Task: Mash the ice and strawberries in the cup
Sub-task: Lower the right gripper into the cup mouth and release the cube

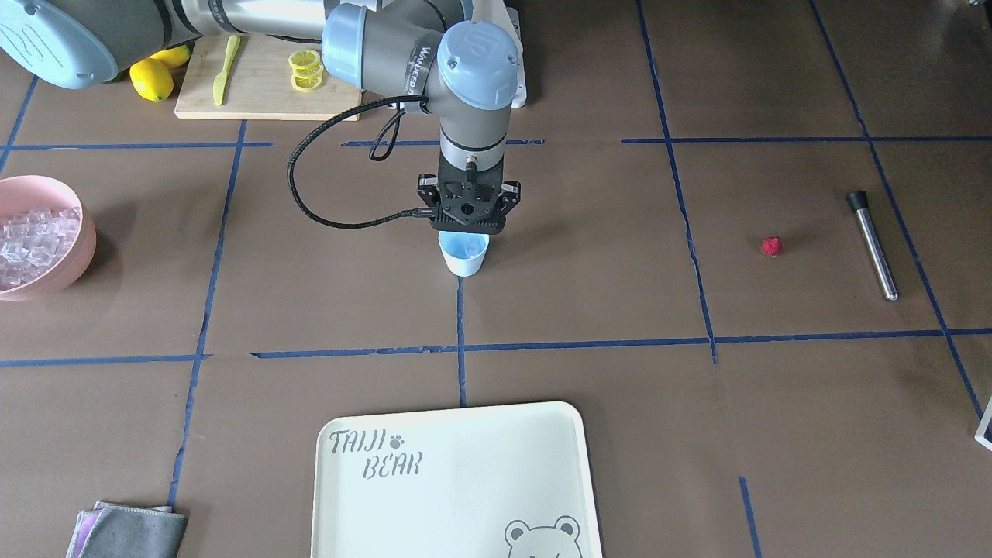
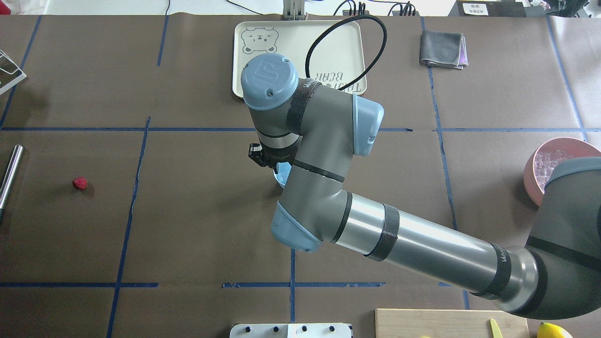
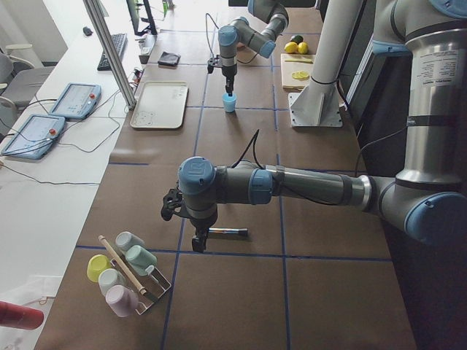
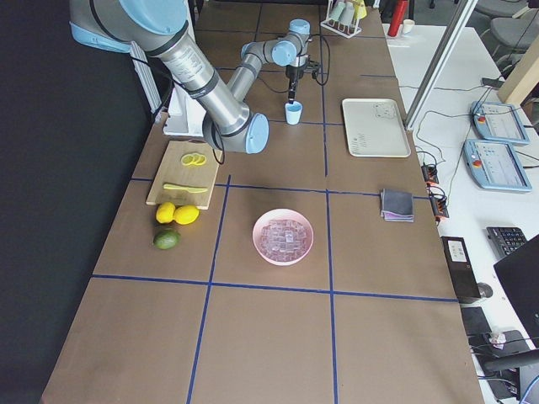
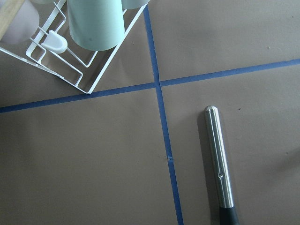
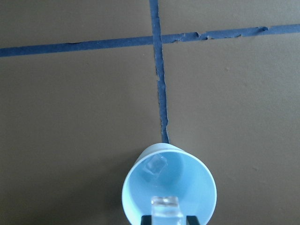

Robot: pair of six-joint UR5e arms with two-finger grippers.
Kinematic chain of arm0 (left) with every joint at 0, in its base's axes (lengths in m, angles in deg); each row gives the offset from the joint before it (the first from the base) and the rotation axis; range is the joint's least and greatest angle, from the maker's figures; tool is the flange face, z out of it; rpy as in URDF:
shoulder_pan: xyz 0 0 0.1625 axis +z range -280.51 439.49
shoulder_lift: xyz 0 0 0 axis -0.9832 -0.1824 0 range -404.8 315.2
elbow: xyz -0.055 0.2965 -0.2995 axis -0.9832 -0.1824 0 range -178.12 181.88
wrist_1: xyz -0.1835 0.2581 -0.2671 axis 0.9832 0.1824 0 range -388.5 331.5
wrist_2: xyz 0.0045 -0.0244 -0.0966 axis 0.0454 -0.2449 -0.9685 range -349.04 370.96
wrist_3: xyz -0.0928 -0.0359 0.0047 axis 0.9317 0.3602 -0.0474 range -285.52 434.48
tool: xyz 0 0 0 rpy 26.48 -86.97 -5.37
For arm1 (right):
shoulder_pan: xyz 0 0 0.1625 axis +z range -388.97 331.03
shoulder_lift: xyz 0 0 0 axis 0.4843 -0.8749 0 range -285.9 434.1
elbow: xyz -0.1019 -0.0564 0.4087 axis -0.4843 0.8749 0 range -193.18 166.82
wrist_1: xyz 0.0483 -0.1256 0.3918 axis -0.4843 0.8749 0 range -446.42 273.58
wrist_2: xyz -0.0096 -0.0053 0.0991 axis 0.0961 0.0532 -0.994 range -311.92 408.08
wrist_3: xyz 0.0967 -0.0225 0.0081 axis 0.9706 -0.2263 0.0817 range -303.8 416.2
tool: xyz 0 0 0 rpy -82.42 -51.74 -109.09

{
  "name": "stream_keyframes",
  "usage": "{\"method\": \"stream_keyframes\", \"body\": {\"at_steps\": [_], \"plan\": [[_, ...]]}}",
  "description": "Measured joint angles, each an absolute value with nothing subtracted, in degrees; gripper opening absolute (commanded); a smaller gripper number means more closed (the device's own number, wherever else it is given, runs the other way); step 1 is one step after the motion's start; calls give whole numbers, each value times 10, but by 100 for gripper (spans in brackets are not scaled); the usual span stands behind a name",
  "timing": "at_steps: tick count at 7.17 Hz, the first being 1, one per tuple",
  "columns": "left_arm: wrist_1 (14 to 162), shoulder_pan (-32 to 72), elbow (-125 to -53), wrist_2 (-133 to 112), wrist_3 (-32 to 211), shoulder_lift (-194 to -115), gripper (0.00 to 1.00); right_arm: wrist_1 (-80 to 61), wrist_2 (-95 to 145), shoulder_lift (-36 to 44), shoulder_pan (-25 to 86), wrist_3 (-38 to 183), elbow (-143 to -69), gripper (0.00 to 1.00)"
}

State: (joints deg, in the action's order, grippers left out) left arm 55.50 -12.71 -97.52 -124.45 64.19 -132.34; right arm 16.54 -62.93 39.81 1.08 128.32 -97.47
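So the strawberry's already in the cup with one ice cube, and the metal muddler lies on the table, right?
No. The strawberry is not in the cup; it lies on the table near the metal muddler, as the front-facing view shows. One ice cube is in the cup.

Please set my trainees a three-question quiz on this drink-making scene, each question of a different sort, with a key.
1. True or false: the strawberry lies on the table, outside the cup.
2. What does the right pincer hold over the cup? A) lemon slice B) ice cube C) metal rod
3. Fill in: more ice sits in the pink ____.
Key: 1 true; 2 B; 3 bowl.
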Motion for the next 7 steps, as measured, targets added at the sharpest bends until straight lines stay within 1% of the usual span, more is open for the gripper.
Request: {"method": "stream_keyframes", "body": {"at_steps": [2, 7], "plan": [[555, -127, -976, -1245, 642, -1323, 100, 165, -629, 397, 11, 1281, -975, 97], [554, -127, -979, -1244, 642, -1323, 100, 165, -629, 397, 10, 1284, -978, 99]]}}
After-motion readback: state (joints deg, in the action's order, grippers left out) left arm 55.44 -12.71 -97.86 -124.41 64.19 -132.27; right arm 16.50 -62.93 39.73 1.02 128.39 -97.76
